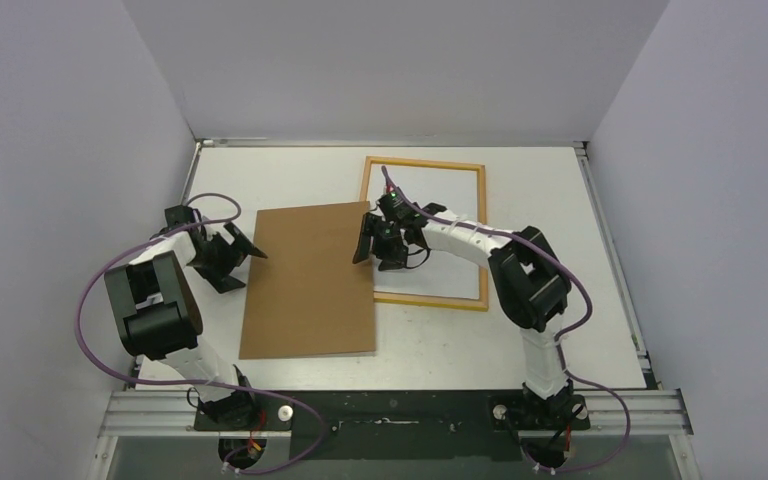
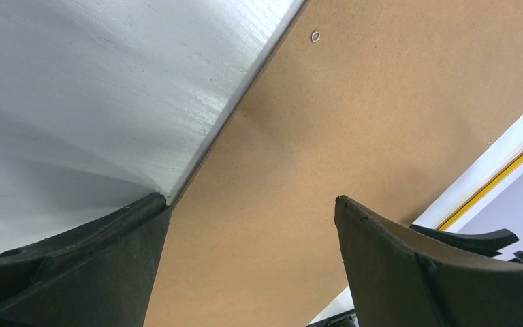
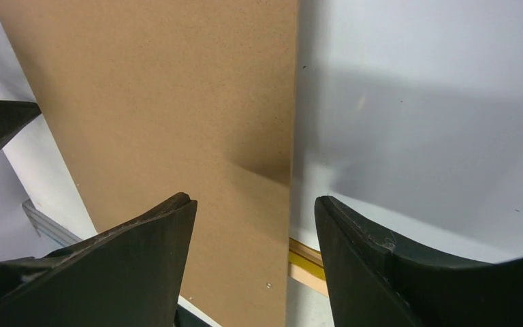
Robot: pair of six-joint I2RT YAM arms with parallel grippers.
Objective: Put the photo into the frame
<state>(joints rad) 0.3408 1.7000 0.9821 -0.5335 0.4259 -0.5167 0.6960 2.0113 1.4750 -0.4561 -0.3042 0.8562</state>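
Looks like the brown board [image 1: 310, 285] step, left gripper [image 1: 252, 270] open wide and right gripper [image 1: 368, 258] part open, holding nothing; next, pinch its edges and lift evenly.

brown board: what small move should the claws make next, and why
Probably lower both onto its edges to grip it. The left claw and right claw are open, each straddling an opposite edge of the brown board, which overlaps one side of the frame.

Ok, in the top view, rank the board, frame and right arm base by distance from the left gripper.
1. Board, its left edge at the left gripper.
2. Frame, beyond the board, far right.
3. Right arm base, near-right edge.
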